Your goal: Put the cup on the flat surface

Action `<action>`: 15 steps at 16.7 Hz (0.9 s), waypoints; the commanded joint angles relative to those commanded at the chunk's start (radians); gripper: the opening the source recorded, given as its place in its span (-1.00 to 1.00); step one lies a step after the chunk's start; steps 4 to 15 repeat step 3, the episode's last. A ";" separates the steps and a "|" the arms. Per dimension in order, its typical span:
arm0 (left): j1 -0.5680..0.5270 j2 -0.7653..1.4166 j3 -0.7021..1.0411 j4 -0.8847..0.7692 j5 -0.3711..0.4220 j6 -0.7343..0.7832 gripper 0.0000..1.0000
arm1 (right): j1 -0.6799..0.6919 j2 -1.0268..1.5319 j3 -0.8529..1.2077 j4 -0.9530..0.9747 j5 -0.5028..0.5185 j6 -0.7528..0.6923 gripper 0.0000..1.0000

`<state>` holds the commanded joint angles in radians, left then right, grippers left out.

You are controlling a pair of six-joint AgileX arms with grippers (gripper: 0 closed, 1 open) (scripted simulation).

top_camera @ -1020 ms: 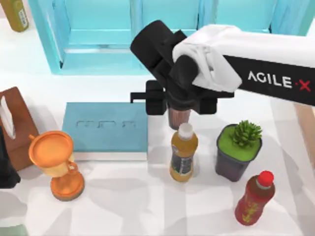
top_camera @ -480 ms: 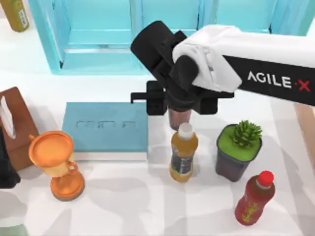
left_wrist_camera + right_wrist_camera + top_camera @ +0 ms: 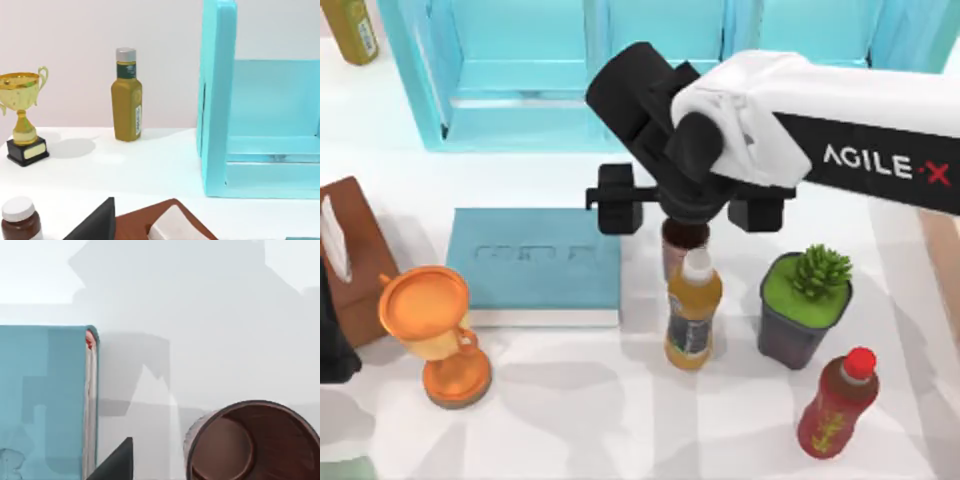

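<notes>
Since the earlier frames, the right gripper (image 3: 685,207) has spread its two fingers wide apart, one now out over the edge of the teal slab (image 3: 535,258) and the other off toward the potted plant (image 3: 805,305). A moment ago they were drawn in tight against the cup; now they stand clear of it on both sides, so the gripper is released and holds nothing.

The cup (image 3: 684,243) sits upright on the white table (image 3: 620,400), just beside the right edge of the teal slab and directly behind the orange juice bottle (image 3: 693,315), whose cap overlaps it from above. In the right wrist view the cup's (image 3: 252,442) open mouth faces the camera, its dark brown inside plain to see, with bare table all round it and the slab's edge (image 3: 45,400) a little way off, not touching.

That reads as the placing being done: the cup appears to rest on the flat surface on its own. What remains, I would judge, is for the right arm to lift straight up and away without brushing the rim or the bottle close by.

The left arm is parked at the table's left, near the brown tissue box (image 3: 355,255); whether its gripper is open cannot be told.
</notes>
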<state>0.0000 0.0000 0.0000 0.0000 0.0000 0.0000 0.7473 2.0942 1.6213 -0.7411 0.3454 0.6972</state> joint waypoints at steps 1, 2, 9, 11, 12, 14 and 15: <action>0.000 0.000 0.000 0.000 0.000 0.000 1.00 | 0.000 0.000 0.000 0.000 0.000 0.000 1.00; 0.000 0.000 0.000 0.000 0.000 0.000 1.00 | 0.000 0.000 0.000 0.000 0.000 0.000 1.00; 0.000 0.000 0.000 0.000 0.000 0.000 1.00 | 0.000 0.000 0.000 0.000 0.000 0.000 1.00; 0.000 0.000 0.000 0.000 0.000 0.000 1.00 | 0.000 0.000 0.000 0.000 0.000 0.000 1.00; 0.000 0.000 0.000 0.000 0.000 0.000 1.00 | 0.000 0.000 0.000 0.000 0.000 0.000 1.00; 0.000 0.000 0.000 0.000 0.000 0.000 1.00 | 0.000 0.000 0.000 0.000 0.000 0.000 1.00; 0.000 0.000 0.000 0.000 0.000 0.000 1.00 | 0.000 0.000 0.000 0.000 0.000 0.000 1.00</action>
